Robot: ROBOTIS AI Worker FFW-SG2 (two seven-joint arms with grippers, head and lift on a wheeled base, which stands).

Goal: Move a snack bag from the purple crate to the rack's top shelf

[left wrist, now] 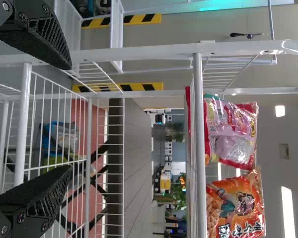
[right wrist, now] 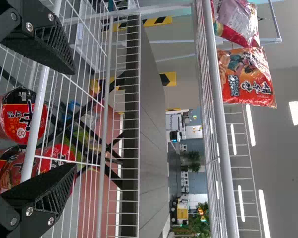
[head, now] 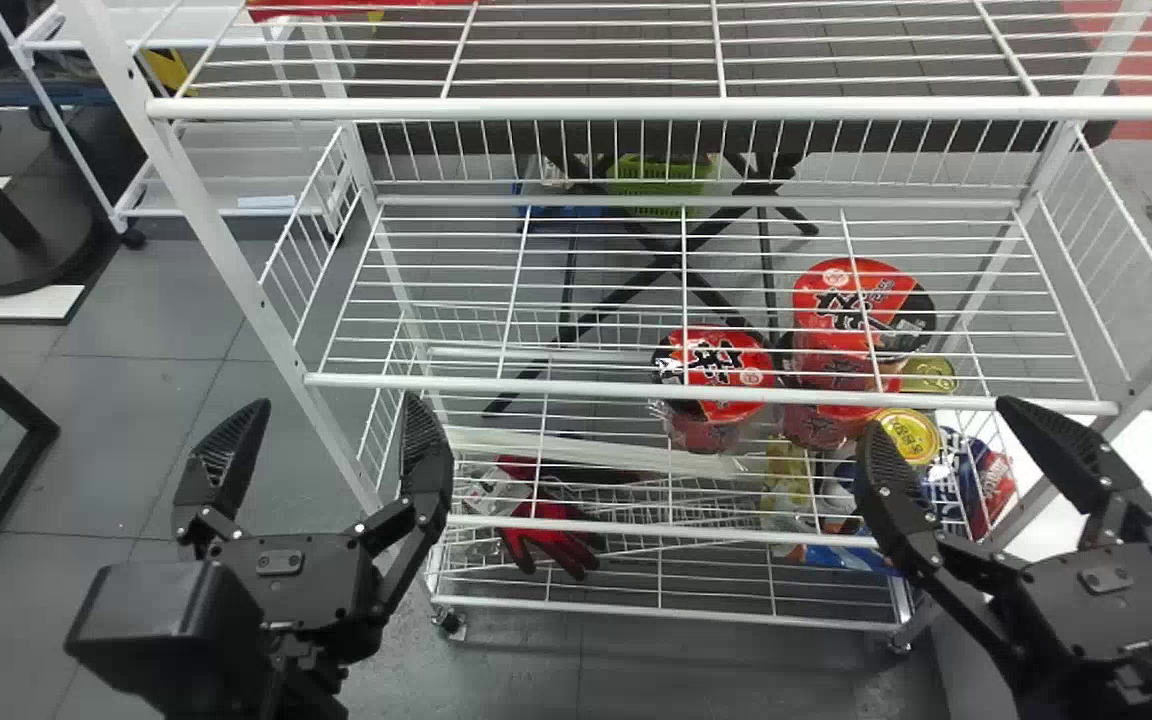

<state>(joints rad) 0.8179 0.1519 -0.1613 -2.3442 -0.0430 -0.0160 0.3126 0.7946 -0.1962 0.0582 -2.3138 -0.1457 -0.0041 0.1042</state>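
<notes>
We see bold lettering on the orange snack bag (left wrist: 236, 206), which stands beside a pink-and-red bag (left wrist: 233, 134) on the top shelf (head: 586, 108) of the white wire rack (head: 556, 388), higher than our grippers and well apart. Our left gripper (head: 336, 402) and right gripper (head: 939, 415) are spread wide, holding nothing. Printed noodle tubs (head: 851, 300) sit lower, above grey tiled floor (head: 176, 310).

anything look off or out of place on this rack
Mildly, yes: a red glove lies splayed low on the white rack, which also holds red tubs and, up top, snack bags. Workwear looks stray among groceries. I see no obvious spill or damage.
</notes>
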